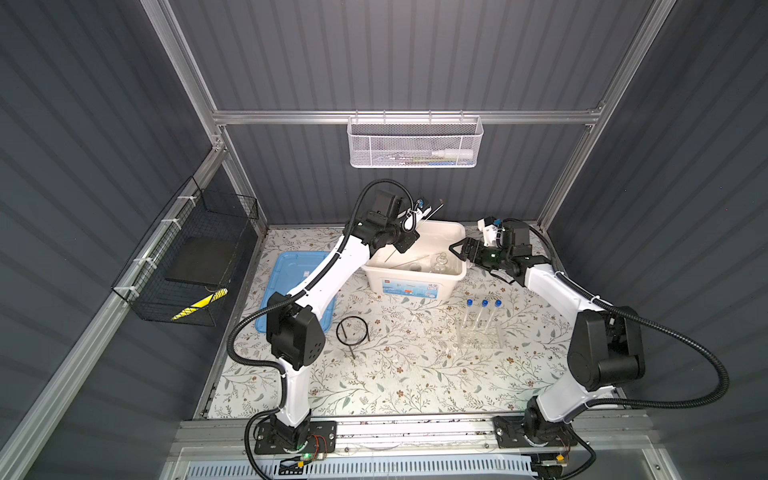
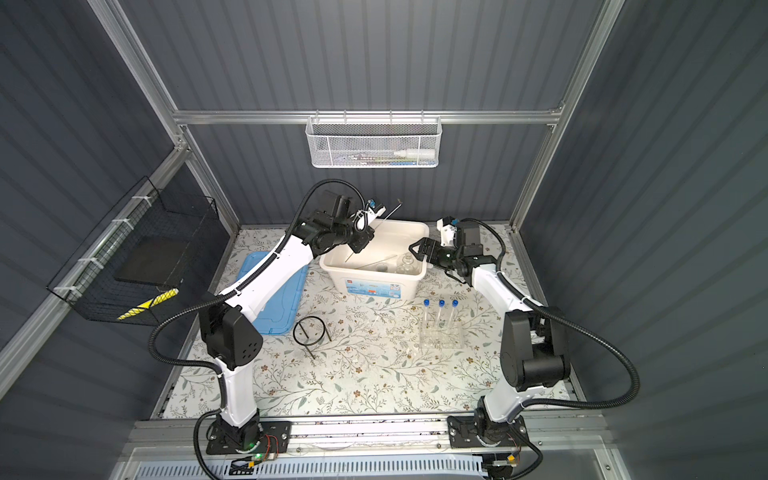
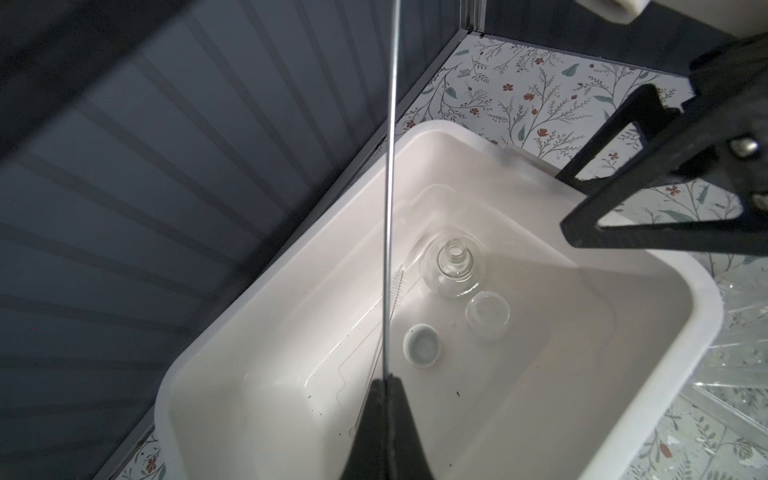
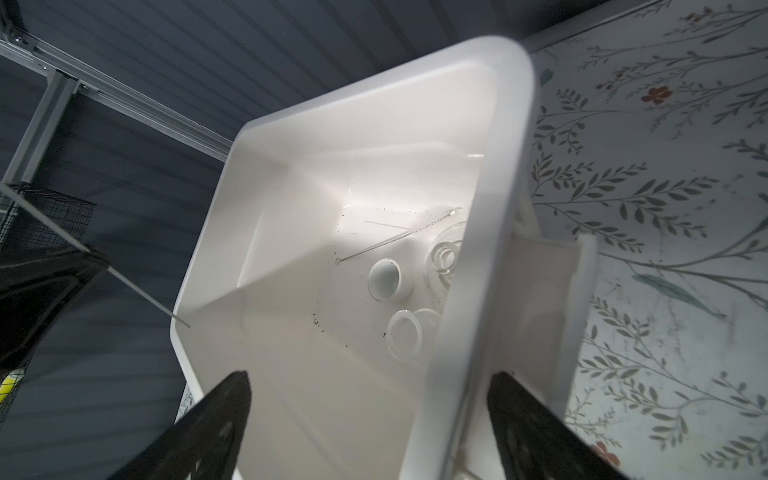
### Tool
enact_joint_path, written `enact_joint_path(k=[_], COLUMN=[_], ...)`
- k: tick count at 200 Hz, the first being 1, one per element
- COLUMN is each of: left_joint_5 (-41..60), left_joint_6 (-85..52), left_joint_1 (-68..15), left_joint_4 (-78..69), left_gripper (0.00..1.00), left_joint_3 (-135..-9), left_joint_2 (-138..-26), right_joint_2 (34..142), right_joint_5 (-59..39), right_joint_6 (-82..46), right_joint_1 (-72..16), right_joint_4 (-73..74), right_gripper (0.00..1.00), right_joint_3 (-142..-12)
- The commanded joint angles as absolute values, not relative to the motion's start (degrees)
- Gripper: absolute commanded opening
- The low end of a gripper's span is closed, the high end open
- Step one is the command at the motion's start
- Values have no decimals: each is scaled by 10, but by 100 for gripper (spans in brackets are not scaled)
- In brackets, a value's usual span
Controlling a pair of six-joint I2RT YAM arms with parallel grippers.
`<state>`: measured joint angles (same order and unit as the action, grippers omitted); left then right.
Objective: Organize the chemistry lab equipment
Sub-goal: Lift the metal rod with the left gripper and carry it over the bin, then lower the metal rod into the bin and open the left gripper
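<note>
My left gripper [image 1: 402,244] [image 3: 388,379] is shut on the thin rod [image 1: 430,216] [image 3: 390,166]. It holds the rod slanted above the white bin [image 1: 415,276] [image 3: 706,316]. On the bin's floor lie a small clear flask [image 3: 455,266] [image 4: 446,257], a clear beaker [image 3: 487,313] [image 4: 405,334], a tiny white dish [image 3: 422,344] [image 4: 384,278] and a thin brush [image 4: 399,237]. My right gripper [image 1: 459,251] [image 4: 370,376] stands open at the bin's right wall, which passes between its fingers. Three blue-capped test tubes [image 1: 482,316] stand in the clear rack [image 1: 478,338]. The black ring tripod [image 1: 352,330] stands on the mat.
A blue lid [image 1: 286,282] lies left of the bin, partly under my left arm. A white mesh basket [image 1: 415,143] hangs on the back rail. A black wire basket [image 1: 187,257] is fixed to the left wall. The bin sits close to the back wall.
</note>
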<state>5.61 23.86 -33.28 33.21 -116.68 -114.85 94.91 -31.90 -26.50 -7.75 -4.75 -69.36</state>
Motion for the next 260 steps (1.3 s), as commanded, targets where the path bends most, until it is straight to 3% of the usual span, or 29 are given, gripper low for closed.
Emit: enact_joint_path(k=[1,126,260], left_joint_5=[62,59,77], left_joint_6=[264,293,269], left_joint_1=[-329,-328,-329], left_joint_4=[348,437,470], left_gripper=[0,0,0], left_joint_3=[-1206,-1250,-1298], left_joint_2=[-1184,-1311,-1399], right_joint_2=[954,992,1005], right_joint_5=[-304,-286,-289], right_joint_6=[-250,-207,-209], right_joint_1=[-74,-74,-74], right_joint_4=[-73,-145,-150], right_gripper=[91,75,74], right_joint_3=[-712,-772,-776])
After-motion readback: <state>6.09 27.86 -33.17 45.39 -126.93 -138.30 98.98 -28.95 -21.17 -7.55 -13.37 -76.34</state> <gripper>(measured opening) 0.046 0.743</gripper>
